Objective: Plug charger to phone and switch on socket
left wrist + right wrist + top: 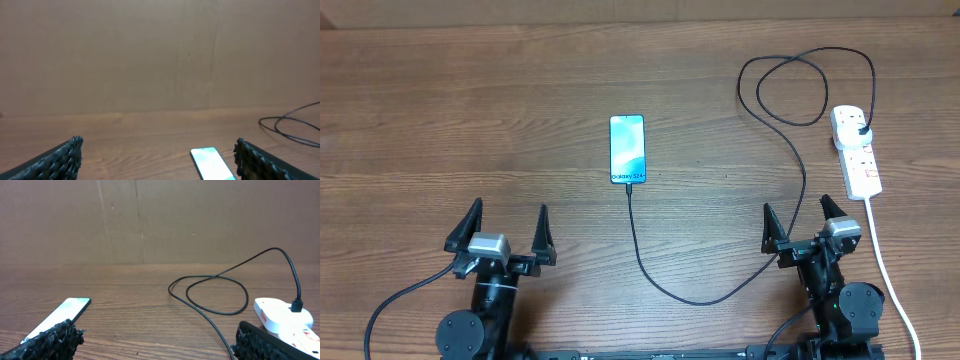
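Left tool (509,213): fingers spread wide, holding nothing, at the near side of the table (470,100), well apart from the phone.
Right tool (796,208): fingers spread, holding nothing, near the socket's near end.
Phone (627,150): flat at the table's middle, lit screen up.
Charger (632,220): its tip meets the phone's lower edge; the cable sweeps toward the near edge, bends right, climbs past the right tool and loops at the far side.
Plug (861,131): seated in the socket's far end.
Socket (857,160): flat at the table's right; switch position cannot be told.
White cord (890,270): runs from the socket past the right tool.
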